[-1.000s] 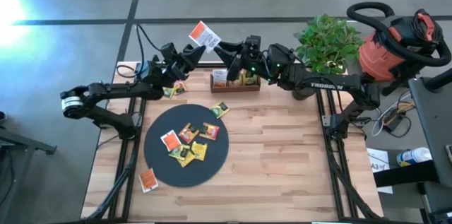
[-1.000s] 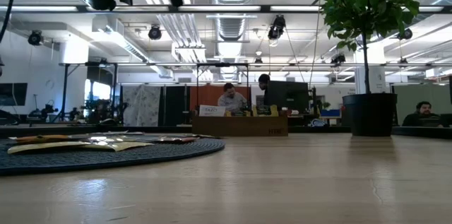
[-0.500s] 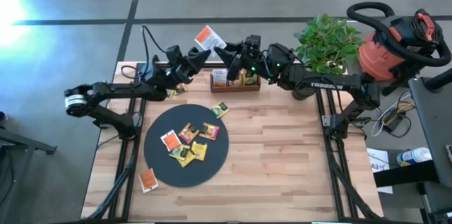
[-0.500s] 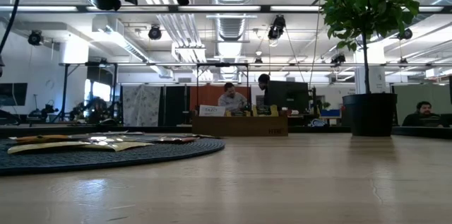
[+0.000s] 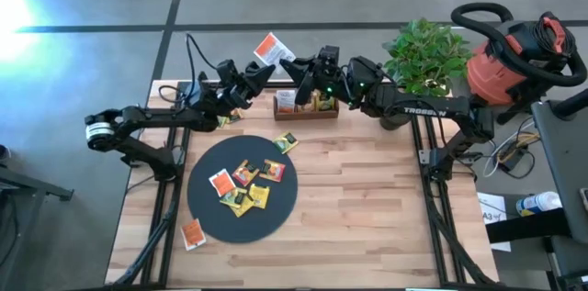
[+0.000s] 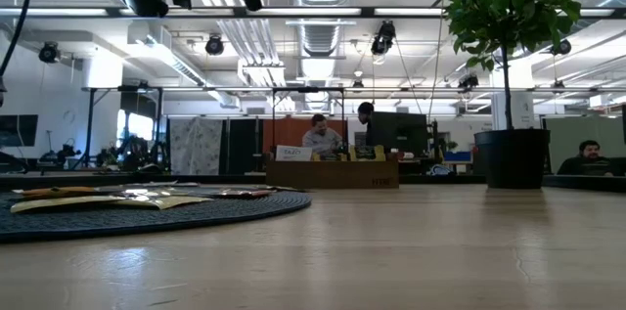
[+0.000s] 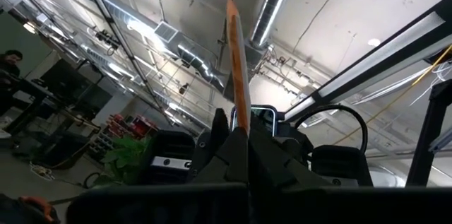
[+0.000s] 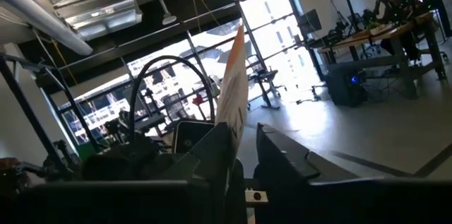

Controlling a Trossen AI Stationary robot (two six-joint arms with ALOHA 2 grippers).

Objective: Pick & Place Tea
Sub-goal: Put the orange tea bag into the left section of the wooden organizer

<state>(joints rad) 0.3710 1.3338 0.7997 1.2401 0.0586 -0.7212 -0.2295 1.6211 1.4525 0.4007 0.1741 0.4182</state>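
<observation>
An orange-red and white tea packet point(image 5: 272, 50) is held high above the table's far edge, near the wooden tray point(image 5: 306, 104). My left gripper point(image 5: 260, 72) is shut on it, coming from the left. My right gripper point(image 5: 290, 67) faces it from the right. Its fingers stand open on either side of the packet point(image 8: 234, 86), which lies close against one finger point(image 8: 217, 155). Several more tea packets lie on the black disc point(image 5: 209, 219). Single packets lie on the wood point(image 5: 286, 141) and near the front left point(image 5: 192, 233). My left gripper pinches the packet's lower edge point(image 7: 241, 126) between its two fingers. The fingers come from the table's left, slanting upward. The packet stands up above the fingertips, edge-on to the wrist camera, lifted clear of the table. My right gripper: whether its finger touches the packet, I cannot tell.
A potted plant point(image 5: 424, 56) stands at the far right corner, behind the right arm. The wooden tray holds more packets. More packets point(image 5: 225, 117) lie under the left arm. Bare wood point(image 5: 367, 199) stretches right of the disc. People sit in the room beyond the table point(image 6: 319, 137).
My left gripper has carried the packet a short way toward the table's right edge, closer to my right gripper, and has then kept still. The packet has stayed upright and clear of the table.
</observation>
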